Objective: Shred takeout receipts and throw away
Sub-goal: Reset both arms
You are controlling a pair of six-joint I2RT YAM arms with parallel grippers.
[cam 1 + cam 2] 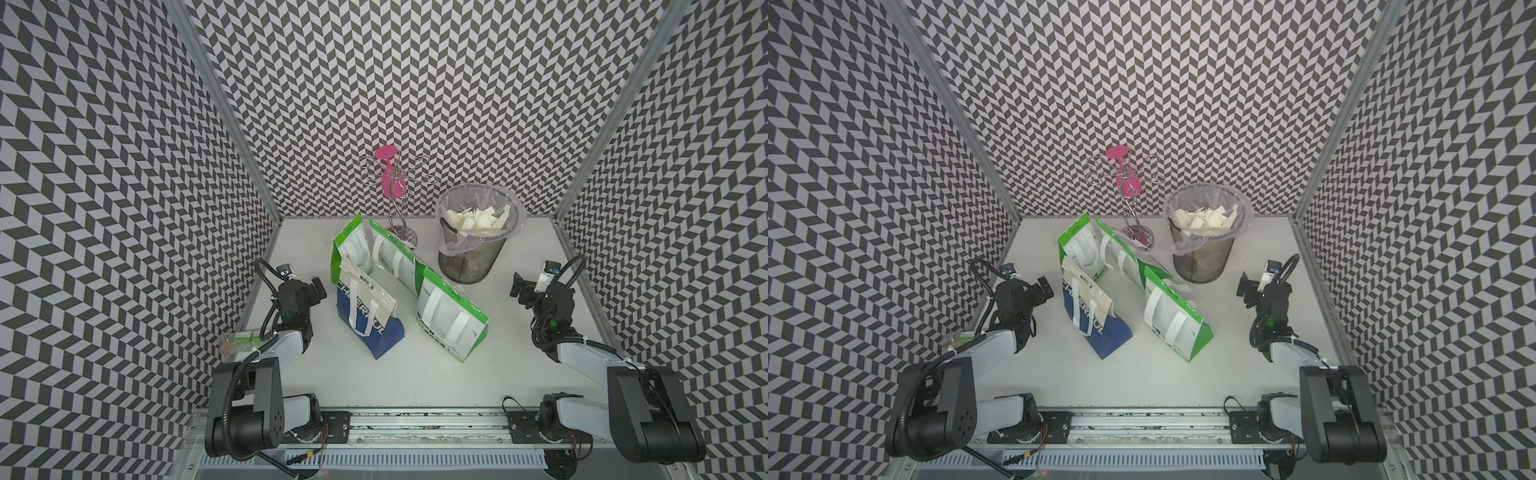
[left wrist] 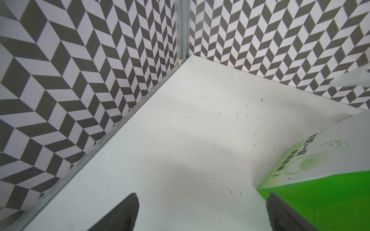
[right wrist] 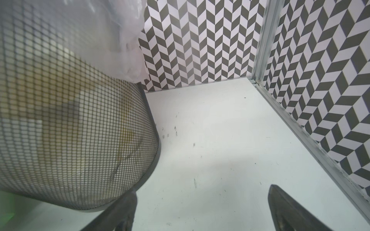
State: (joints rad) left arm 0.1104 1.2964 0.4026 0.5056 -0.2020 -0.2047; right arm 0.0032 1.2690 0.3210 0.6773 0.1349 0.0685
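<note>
The takeout receipts show only as torn white pieces heaped in the plastic-lined black mesh bin at the back right. My left gripper hangs open above the table, left of the paper bags; the left wrist view shows bare table between its fingers. My right gripper is open and empty to the right of the bin. In the right wrist view, the bin's mesh wall is close beside one finger.
Three green-and-white bags and a blue-and-cream bag lie mid-table. A wire rack with a pink glass stands at the back. A small green box sits at the left wall.
</note>
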